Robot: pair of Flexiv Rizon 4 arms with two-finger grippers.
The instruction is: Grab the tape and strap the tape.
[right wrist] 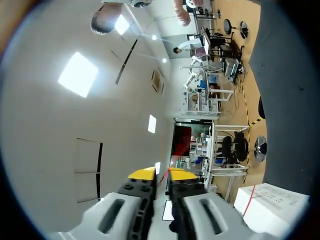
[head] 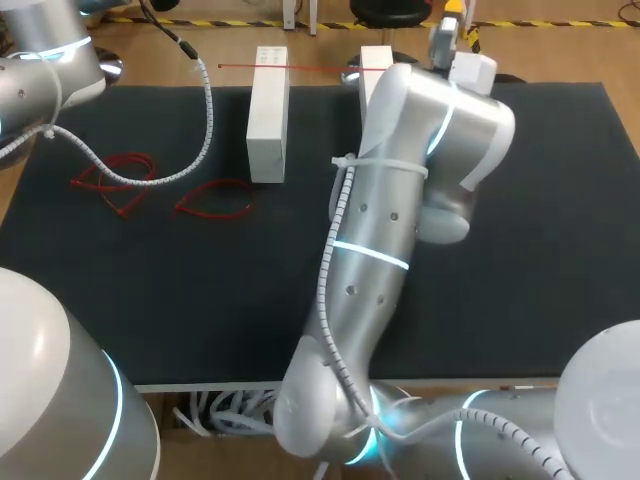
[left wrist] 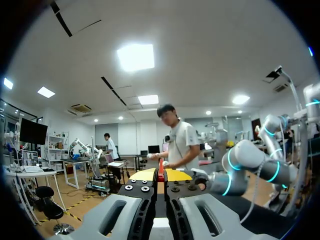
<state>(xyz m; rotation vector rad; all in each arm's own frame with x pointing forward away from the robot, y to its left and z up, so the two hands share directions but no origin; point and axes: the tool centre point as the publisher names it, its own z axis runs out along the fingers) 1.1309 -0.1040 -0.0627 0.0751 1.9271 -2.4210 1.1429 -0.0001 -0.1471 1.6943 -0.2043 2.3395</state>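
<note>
The left gripper [left wrist: 161,176] is clenched on the red tape [left wrist: 161,168], which stands upright between its yellow tips. The right gripper [right wrist: 161,175] is closing on a thin red strand of it. The tape runs taut across two white blocks [head: 267,115] at the far middle. Red loops [head: 112,180] lie on the left of the table [head: 520,250].

Robotics laboratory, identified by two cabled, light-ringed robot arms, left arm [head: 40,70] and right arm [head: 385,250], at a black-matted counter [head: 530,250] with white blocks [head: 267,120] and taut red tape [head: 310,67].
</note>
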